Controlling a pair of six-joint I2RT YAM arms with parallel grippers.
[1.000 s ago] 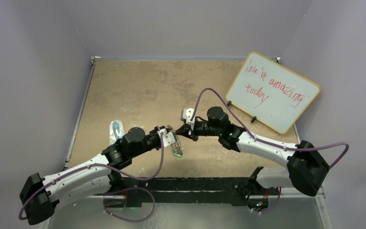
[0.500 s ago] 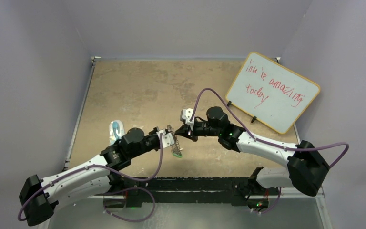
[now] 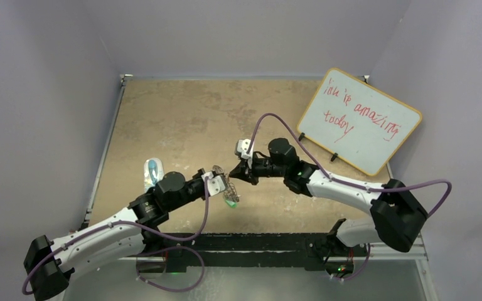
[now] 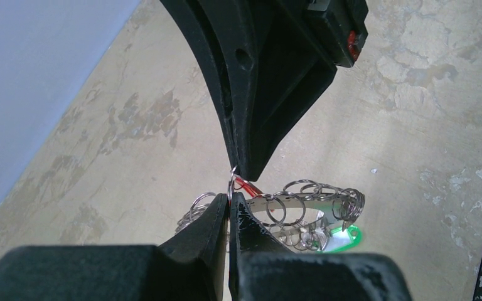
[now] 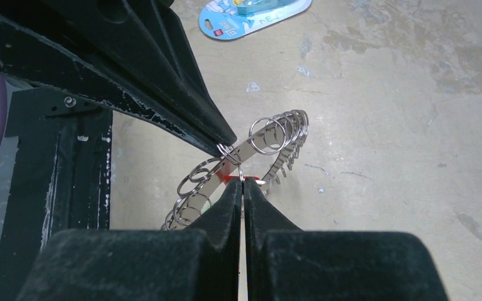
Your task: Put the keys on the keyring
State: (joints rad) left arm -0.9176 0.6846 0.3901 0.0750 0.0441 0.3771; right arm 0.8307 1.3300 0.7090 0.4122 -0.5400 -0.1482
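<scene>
Keyring (image 4: 292,202) first: we see this large flat silvery metal ring, fringed with small wire loops, held tilted above the mottled tan counter (image 3: 182,119), a little beyond the arms' bases and between the two grippers. From the near left, the left gripper (image 4: 229,208) reaches in with its black jaws pressed tight together on a thin loop at the keyring's rim. Meeting it tip to tip from the right, the right gripper (image 5: 241,188) has its jaws pinched just as narrowly on a loop at the same spot. Of the keys, we catch the small key with the red plastic head (image 4: 246,185) right at that meeting point, while the small key with the green plastic head (image 4: 346,237) shows among the loops at the ring's other end. Farther left on the counter lies a blue-and-clear plastic packet (image 3: 153,171), well apart from the ring. At the far right, a white board with an orange frame (image 3: 359,119) and red handwriting stands propped up.
</scene>
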